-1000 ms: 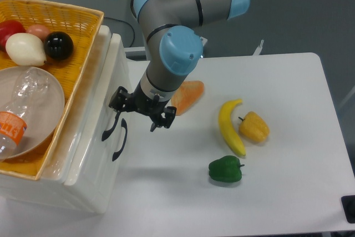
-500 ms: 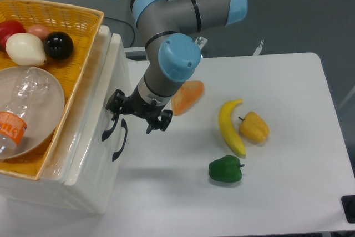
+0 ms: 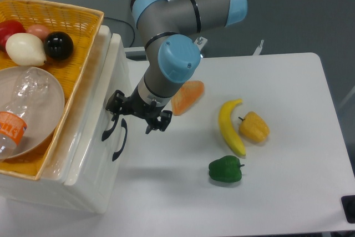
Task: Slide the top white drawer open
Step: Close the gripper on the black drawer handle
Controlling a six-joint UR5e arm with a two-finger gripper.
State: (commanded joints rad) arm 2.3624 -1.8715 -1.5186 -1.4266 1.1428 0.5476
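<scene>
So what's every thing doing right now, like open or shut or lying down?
top white drawer: shut
lower white drawer: shut
gripper: open, at the top handle
clear bottle: lying in the bowl
banana: lying flat on the table

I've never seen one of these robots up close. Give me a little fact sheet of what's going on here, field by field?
Gripper: open, fingers spread, one finger by the upper handle
Top white drawer: looks shut
Its black handle: not clearly grasped
Lower drawer handle: untouched
Wicker basket: on the cabinet, holding round items, a bowl and a plastic bottle
On the table: banana, yellow pepper, green pepper, orange piece
</scene>
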